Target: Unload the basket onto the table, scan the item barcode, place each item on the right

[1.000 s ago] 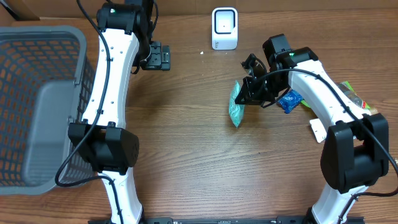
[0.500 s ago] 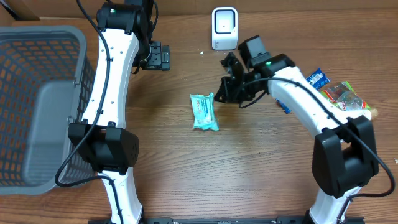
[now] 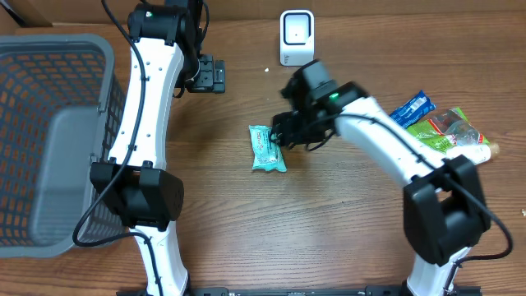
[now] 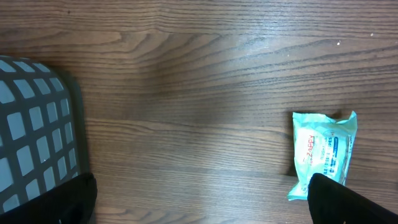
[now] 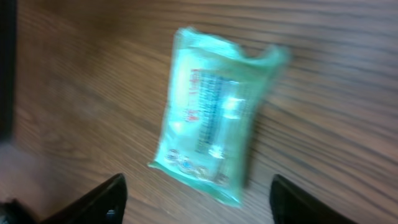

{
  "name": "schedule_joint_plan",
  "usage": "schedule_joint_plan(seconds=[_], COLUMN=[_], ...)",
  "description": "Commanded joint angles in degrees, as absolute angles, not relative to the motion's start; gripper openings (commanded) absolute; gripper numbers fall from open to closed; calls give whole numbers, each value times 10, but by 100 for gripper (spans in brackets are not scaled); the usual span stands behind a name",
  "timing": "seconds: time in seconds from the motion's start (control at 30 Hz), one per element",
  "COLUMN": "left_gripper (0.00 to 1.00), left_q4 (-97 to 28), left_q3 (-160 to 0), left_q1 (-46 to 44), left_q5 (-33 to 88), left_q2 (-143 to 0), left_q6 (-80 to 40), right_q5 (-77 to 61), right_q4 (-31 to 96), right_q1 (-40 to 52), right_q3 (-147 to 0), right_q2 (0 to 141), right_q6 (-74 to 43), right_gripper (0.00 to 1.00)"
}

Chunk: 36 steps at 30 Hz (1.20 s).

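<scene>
The item is a teal plastic packet (image 3: 267, 149) lying flat on the wooden table, left of centre; its barcode cannot be made out. My right gripper (image 3: 288, 131) hovers just beside its right end, open. In the right wrist view the packet (image 5: 214, 140) lies loose on the wood ahead of the spread fingers (image 5: 106, 199), touched by neither. The white barcode scanner (image 3: 297, 37) stands at the back edge. My left gripper (image 3: 205, 76) hangs open and empty at the back left. Its wrist view shows the packet (image 4: 323, 152) at the lower right.
A large grey mesh basket (image 3: 49, 131) fills the left side; its corner (image 4: 31, 155) shows in the left wrist view. Other snack packets, one blue (image 3: 411, 108) and one green and red (image 3: 448, 123), lie at the right edge.
My right gripper carried the teal packet leftwards, laid it flat on the table and opened, letting it go. The left arm has not moved.
</scene>
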State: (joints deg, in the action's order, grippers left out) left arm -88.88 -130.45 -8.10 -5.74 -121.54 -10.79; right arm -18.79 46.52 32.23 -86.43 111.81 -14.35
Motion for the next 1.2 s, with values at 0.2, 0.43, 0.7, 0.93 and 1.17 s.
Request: schedule_joint_plan(seconds=[0.2,0.43,0.7,0.93,1.17], left_gripper=[99,100,100,100,100], left_q4=[-888,-888,-888,-888,-884], left_q3=[-1303,-1303,-1303,-1303,-1303], left_q1=[-79,-80,-80,-81,-82], left_q5=[-53,-53,-53,-53,-53], left_q2=[-1218,-1218,-1218,-1218,-1218], left_q6=[-118,-118,-118,-118,-118], right_q5=[-61,-65,-67,-146,-191], right_q4=[330,316,338,366,422], right_q1=[435,429,387,332,308], right_q3=[-859,-859,-860,-860,-909], right_q2=[1145,1180,1203,1202,1202], right_q6=[-267,-318,-348,-317,-221], right_gripper=[60,31,29,30,35])
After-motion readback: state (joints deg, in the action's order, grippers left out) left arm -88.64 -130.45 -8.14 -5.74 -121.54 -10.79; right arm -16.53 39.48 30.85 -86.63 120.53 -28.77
